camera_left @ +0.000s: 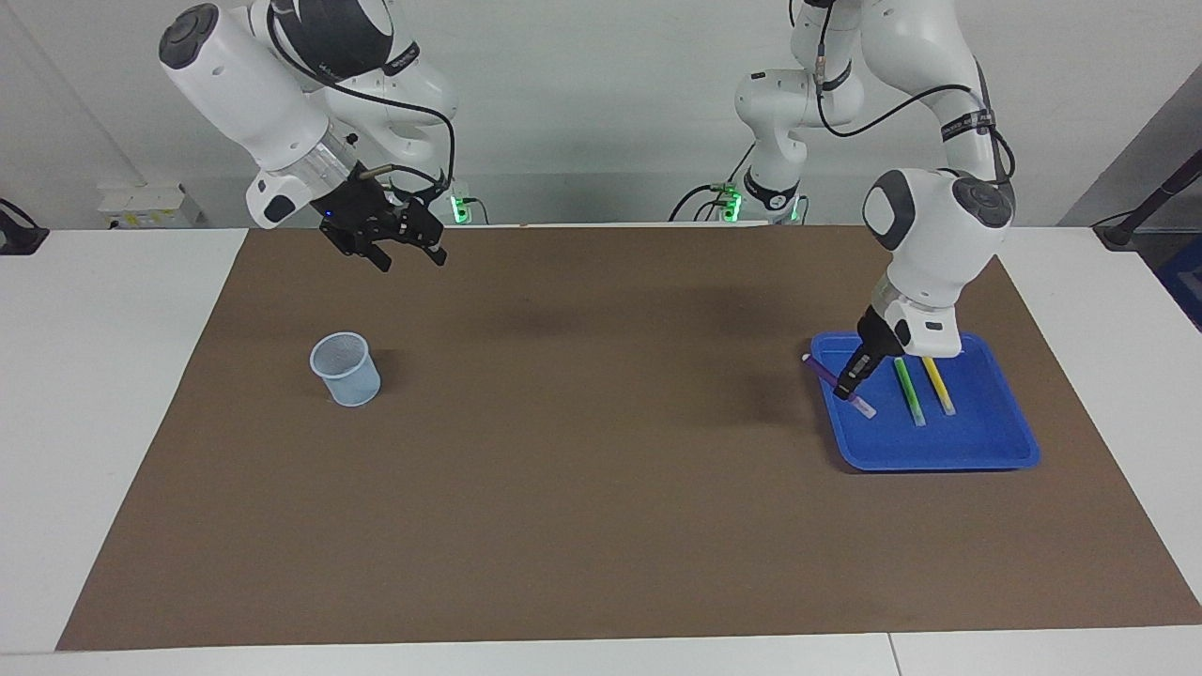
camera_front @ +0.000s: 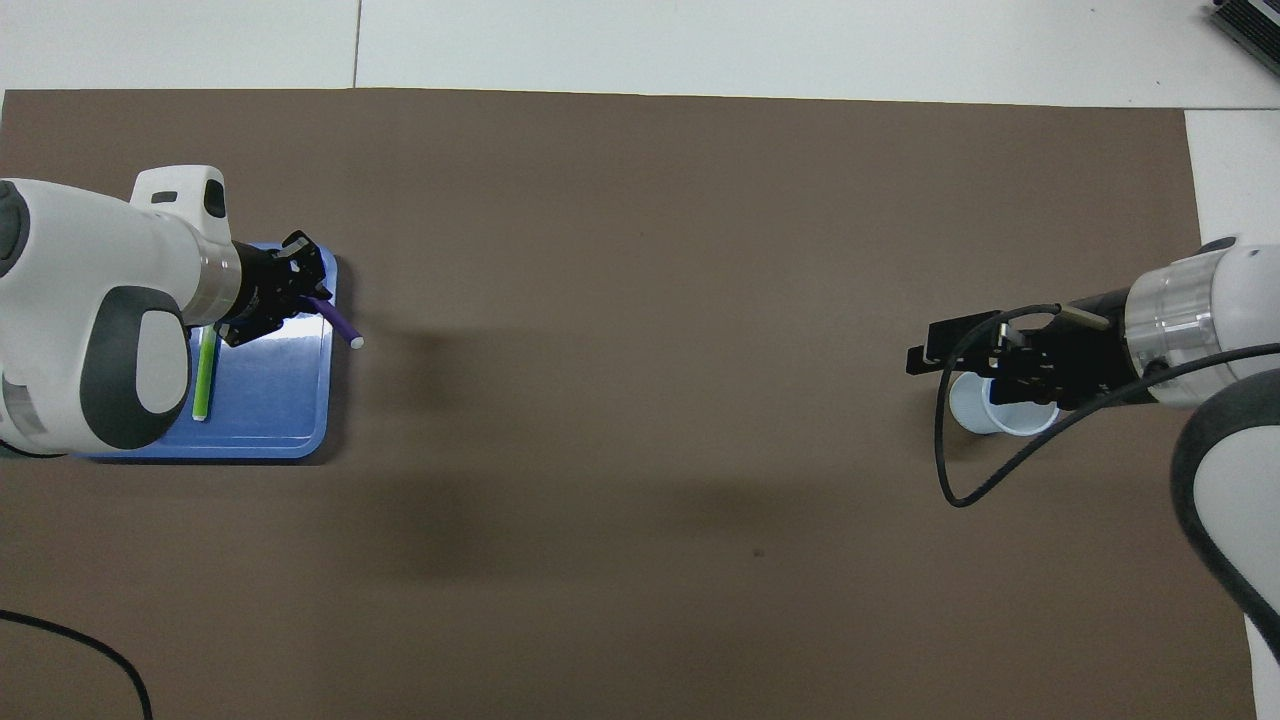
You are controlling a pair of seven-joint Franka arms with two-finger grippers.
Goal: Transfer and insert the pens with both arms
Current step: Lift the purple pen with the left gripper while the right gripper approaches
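The left gripper point(camera_left: 853, 385) is raised over the shallow blue plastic tray point(camera_left: 986, 441) at the left arm's end of the brown table mat point(camera_left: 601, 488), its black fingers clenched on the slim purple marker pen point(camera_left: 826, 374) partway along the barrel. The pen is held tilted in the air above the tray's edge that faces the middle of the table: in the overhead view its pale cap end point(camera_front: 356, 343) pokes out past the tray rim over the mat, while the rest of the barrel runs back under the fingers. Its long axis is therefore slanted rather than in line with the other two pens.

The bright green marker pen point(camera_left: 908, 391) and the yellow marker pen point(camera_left: 937, 385) lie flat in the tray, side by side and roughly parallel, just beside the gripper, on its side away from the table's middle, and untouched.

The pale blue translucent plastic cup point(camera_left: 346, 369) stands upright, well apart from the tray, toward the right arm's end of the table. The right gripper point(camera_left: 406, 246) waits in the air with its fingers spread and nothing between them; from above it covers part of the cup.

The left arm is much the nearer to the pens and the right arm to the cup, so the purple pen will probably have to be carried toward the middle of the table for a handover.
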